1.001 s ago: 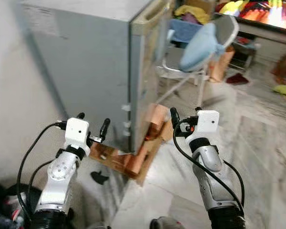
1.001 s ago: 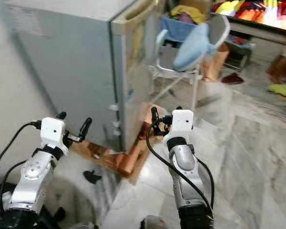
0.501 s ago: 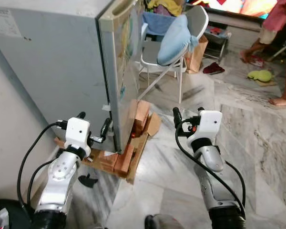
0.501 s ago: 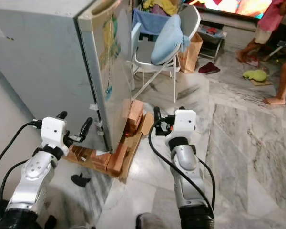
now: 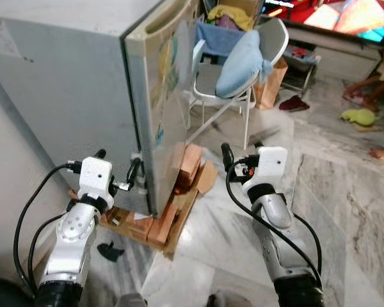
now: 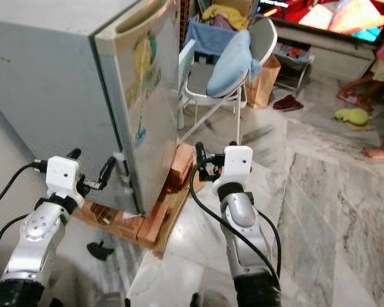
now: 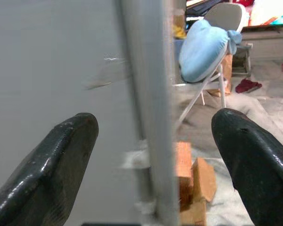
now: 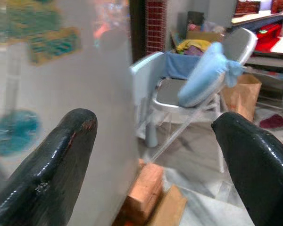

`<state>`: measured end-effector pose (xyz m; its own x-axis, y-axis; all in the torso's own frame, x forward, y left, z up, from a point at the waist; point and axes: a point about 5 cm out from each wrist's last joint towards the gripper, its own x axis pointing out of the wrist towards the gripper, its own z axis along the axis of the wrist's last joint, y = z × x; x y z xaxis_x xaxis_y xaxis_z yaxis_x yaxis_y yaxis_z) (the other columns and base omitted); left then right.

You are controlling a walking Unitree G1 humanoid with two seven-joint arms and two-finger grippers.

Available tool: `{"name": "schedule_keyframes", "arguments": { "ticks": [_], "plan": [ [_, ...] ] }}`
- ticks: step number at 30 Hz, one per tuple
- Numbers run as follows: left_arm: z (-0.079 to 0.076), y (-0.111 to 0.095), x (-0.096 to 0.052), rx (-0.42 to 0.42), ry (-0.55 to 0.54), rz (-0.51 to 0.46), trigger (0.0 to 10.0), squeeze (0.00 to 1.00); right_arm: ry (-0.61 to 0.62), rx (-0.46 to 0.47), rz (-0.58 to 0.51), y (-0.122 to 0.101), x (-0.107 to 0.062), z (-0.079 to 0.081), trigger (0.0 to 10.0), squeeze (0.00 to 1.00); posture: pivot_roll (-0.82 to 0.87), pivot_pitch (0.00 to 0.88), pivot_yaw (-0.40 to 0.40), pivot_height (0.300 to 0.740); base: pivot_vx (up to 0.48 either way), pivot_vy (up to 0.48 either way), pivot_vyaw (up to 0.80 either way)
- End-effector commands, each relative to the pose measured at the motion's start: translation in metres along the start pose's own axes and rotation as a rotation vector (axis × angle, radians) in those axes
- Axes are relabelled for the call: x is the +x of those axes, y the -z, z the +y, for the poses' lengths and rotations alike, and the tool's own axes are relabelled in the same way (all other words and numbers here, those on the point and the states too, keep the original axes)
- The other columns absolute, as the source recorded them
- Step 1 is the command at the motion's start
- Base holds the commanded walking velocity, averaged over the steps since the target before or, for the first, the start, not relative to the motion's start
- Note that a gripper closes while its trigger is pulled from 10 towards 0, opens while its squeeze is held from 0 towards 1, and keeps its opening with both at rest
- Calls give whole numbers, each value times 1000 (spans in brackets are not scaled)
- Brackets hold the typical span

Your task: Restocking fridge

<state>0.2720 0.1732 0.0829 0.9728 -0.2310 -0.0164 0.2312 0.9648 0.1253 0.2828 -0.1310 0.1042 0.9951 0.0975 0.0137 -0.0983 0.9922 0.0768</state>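
Clearly we risk clipping the closed fridge (image 5: pixel 109 96) if we walk in carelessly: our left end effector (image 5: pixel 117 171), fingers apart and empty, sits just beside its hinge corner, straddling that edge in its wrist view. Our right end effector (image 5: pixel 238 157), also spread and empty, hangs in front of the door (image 6: pixel 150 115), which lies to its left, near the wooden blocks (image 5: pixel 182 167).

Head stereo pair looks fwd & down, fridge (image 5: pixel 102 83) upper left of frame, chair (image 5: pixel 233 70) top centre. Both wrist cams sit low & close, facing fridge corner; all share fridge, chair, bricks (image 6: pixel 179 163).
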Motion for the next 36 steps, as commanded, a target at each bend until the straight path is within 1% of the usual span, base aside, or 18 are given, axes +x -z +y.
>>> {"name": "schedule_keyframes", "arguments": {
  "ticks": [1, 4, 5, 6, 10, 12, 13, 17, 19, 22, 24, 25, 26, 31, 33, 36],
  "plan": [
    [2, -2, 0, -1, 1, -9, 10000, 0, 16, 0, -1, -2, 1, -4, 10000, 0, 8, 16, -39, 740, 0, 0, -800],
    [7, -3, 1, -9, -4, -8, 10000, 0, 18, 1, 1, -2, 1, -4, 10000, 0, 7, 16, -43, 740, 0, 0, -800],
    [13, -4, 4, -3, -12, -9, 10000, 0, 16, -10, -2, -3, 1, -4, 10000, 0, 5, 17, -44, 740, 0, 0, -800],
    [13, -4, 4, -3, -12, -9, 10000, 0, 16, -10, -2, -3, 1, -4, 10000, 0, 5, 17, -44, 740, 0, 0, -800],
    [27, -8, 12, 22, -47, -15, 10000, 0, 17, -15, -4, -4, 2, -5, 10000, 0, 1, 19, -45, 740, 0, 0, -800],
    [31, -8, 17, 7, -76, -8, 10000, 0, 20, -13, -4, -4, 2, -6, 10000, 0, -2, 20, -46, 740, 0, 0, -800],
    [37, -10, 22, -14, -112, -12, 10000, 0, 14, -16, -6, -5, 2, -5, 10000, 0, -9, 21, -45, 740, 0, 0, -475],
    [40, -12, 25, -14, -144, -18, 10000, 0, 10, -14, -16, -7, 1, -3, 10000, 0, -18, 24, -44, 740, 0, 0, 0],
    [40, -12, 23, -17, -141, -20, 10000, 0, 12, -15, -17, -7, 0, -4, 10000, 0, -19, 25, -44, 740, 0, 0, 0],
    [41, -6, 14, -23, -141, -6, 10000, 0, 18, -28, -15, -8, -2, -8, 10000, 0, -20, 29, -44, 740, 0, 0, 0],
    [42, -5, 11, -25, -143, -3, 10000, 0, 20, -29, -17, -8, -2, -9, 10000, 0, -20, 29, -45, 740, 0, 0, 0],
    [44, -2, 6, -27, -151, 5, 10000, 0, 20, -32, -19, -9, -2, -9, 10000, 0, -19, 32, -44, 740, 0, 0, 0],
    [44, -2, 6, -27, -151, 5, 10000, 0, 20, -32, -19, -9, -2, -9, 10000, 0, -19, 32, -44, 740, 0, 0, 0],
    [46, -1, -1, -14, -147, -3, 10000, 0, 9, -33, -36, -14, 1, -6, 10000, 0, -16, 35, -44, 740, 0, 0, 0],
    [46, -2, -3, -12, -140, -9, 10000, 0, -6, -42, -47, -18, 2, -3, 10000, 0, -10, 45, -40, 740, 281, 0, 0],
    [40, -4, -4, -9, -112, -23, 10000, 0, -8, -35, -44, -18, 2, 0, 10000, 0, -11, 43, -39, 740, 460, 0, -213]
  ]
}}
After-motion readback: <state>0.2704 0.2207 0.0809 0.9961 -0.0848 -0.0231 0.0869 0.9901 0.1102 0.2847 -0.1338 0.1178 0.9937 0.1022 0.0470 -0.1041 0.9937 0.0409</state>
